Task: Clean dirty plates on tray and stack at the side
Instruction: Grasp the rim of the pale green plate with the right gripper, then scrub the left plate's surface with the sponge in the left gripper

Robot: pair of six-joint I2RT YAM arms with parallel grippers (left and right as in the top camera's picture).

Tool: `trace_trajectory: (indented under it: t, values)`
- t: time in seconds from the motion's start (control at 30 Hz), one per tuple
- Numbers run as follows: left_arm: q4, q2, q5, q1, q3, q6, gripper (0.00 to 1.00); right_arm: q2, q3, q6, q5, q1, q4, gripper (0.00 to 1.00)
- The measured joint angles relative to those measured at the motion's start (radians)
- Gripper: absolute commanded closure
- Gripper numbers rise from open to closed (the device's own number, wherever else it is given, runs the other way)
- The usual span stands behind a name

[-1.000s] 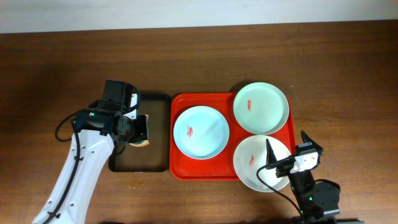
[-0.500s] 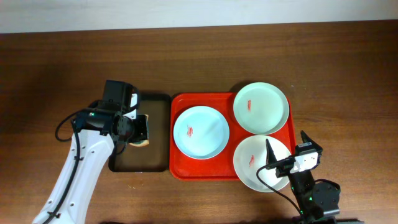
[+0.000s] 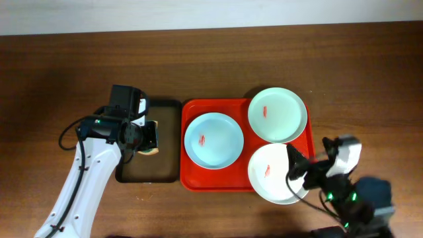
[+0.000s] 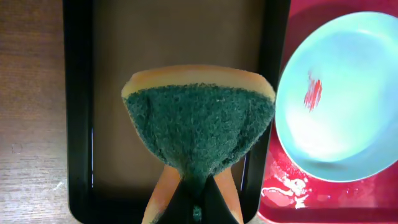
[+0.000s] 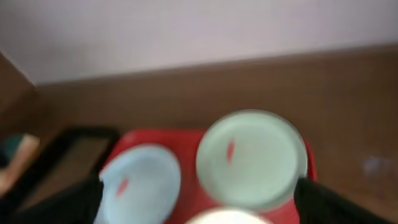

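Clamping a green-faced, tan-backed sponge [image 4: 199, 118], the left gripper [image 4: 194, 198] hangs over the black tray [image 4: 78, 93]. The right gripper [image 3: 308, 158] is spread wide and empty at the white plate's [image 3: 268, 175] 3 o'clock edge. On the red tray [image 3: 192, 180], the pale blue plate [image 3: 213, 139] sits at 9 o'clock, the mint plate [image 3: 277, 114] at 1 o'clock and the white plate at 5 o'clock, overhanging the rim. Each carries a red smear. Both tray rims separate the sponge from the blue plate.

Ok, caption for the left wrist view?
Left gripper pinches a green-faced sponge over the black tray, beside a red-smeared plate on the red tray.
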Motion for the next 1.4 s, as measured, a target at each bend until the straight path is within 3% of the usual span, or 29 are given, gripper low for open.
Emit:
trace_trajectory:
  t: [0.17, 0.2, 0.23, 0.27, 0.43, 0.7, 0.8, 1.03, 1.17, 1.23, 1.4]
  values:
    - [0.0, 0.0, 0.003, 0.0, 0.0, 0.0, 1.0, 0.578, 0.508, 0.011, -0.107, -0.001, -0.449, 0.02]
    - [0.0, 0.0, 0.003, 0.0, 0.0, 0.0, 1.0, 0.668, 0.576, 0.012, -0.148, -0.001, -0.478, 0.23]
    - [0.005, 0.0, 0.003, 0.0, 0.0, 0.0, 1.0, 0.748, 0.633, 0.014, -0.207, -0.003, -0.52, 0.53]
    - [0.011, 0.0, 0.003, 0.0, 0.0, 0.0, 1.0, 0.802, 0.66, 0.013, -0.247, -0.003, -0.52, 0.59]
    - [0.028, 0.0, 0.003, 0.0, 0.0, 0.0, 1.0, 1.088, 0.687, 0.021, -0.378, 0.03, -0.497, 0.53]
    - [0.087, 0.121, 0.003, 0.0, 0.0, 0.0, 1.0, 1.439, 0.687, 0.054, -0.248, 0.187, -0.33, 0.47]
    - [0.118, 0.143, 0.003, 0.0, 0.0, 0.0, 1.0, 1.5, 0.687, 0.063, -0.188, 0.214, -0.281, 0.57]
    - [0.121, 0.214, 0.025, 0.0, 0.034, 0.0, 1.0, 1.533, 0.667, 0.093, -0.138, 0.23, -0.24, 0.6]
    - [0.07, 0.217, 0.045, 0.0, 0.137, 0.0, 1.0, 1.534, 0.622, 0.119, -0.134, 0.23, -0.188, 0.81]
    - [-0.014, 0.228, 0.048, 0.0, 0.214, 0.0, 1.0, 1.534, 0.611, 0.137, -0.133, 0.23, -0.184, 0.96]
    - [-0.125, 0.31, 0.101, -0.003, 0.372, 0.0, 1.0, 1.534, 0.605, 0.167, -0.135, 0.23, -0.205, 0.96]
